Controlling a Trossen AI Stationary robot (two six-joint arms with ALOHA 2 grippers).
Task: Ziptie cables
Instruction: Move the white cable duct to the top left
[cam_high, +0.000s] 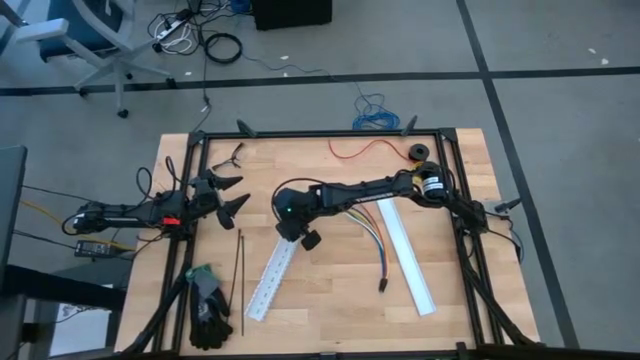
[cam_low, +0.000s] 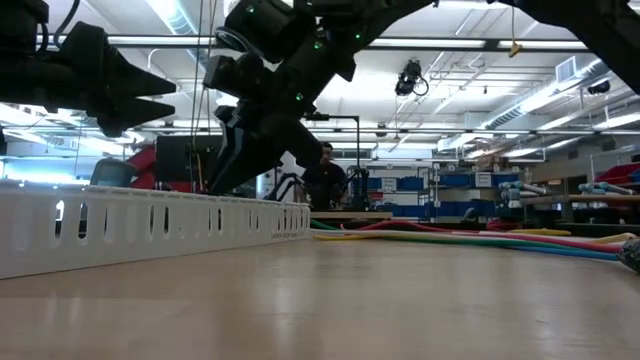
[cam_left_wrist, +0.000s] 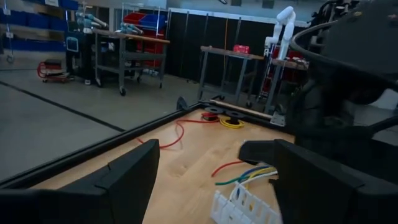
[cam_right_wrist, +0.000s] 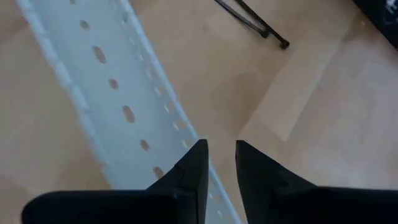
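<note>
Cables (cam_high: 368, 232) lie on the wooden surface (cam_high: 330, 300) right of its middle, a fan of yellow, green, blue and orange wires running from under the right arm toward the near edge and ending in a small dark connector (cam_high: 382, 287). No tie is around them yet. Just right of them lies one plain white strip; a white slotted channel (cam_high: 410, 258) lies to their left, angled toward the near left corner.

Right gripper (cam_right_wrist: 219, 163) hangs over that slotted channel's far end, fingers drawn to a narrow gap with nothing between them. Two thin dark strips (cam_high: 240, 270), probably the zip ties, lie beyond the channel toward the left edge, apart from the gripper. Left gripper (cam_high: 230, 194) waits near the left edge, jaws spread wide and empty.

By my judgement the step in hand is picking up the slotted channel. To do it well, the right gripper should open a little wider, and come down on one side wall only, near an end. Thin walls slip easily, so the fingers should meet the surface squarely. The left gripper can then steady the bundle near the connector.
</note>
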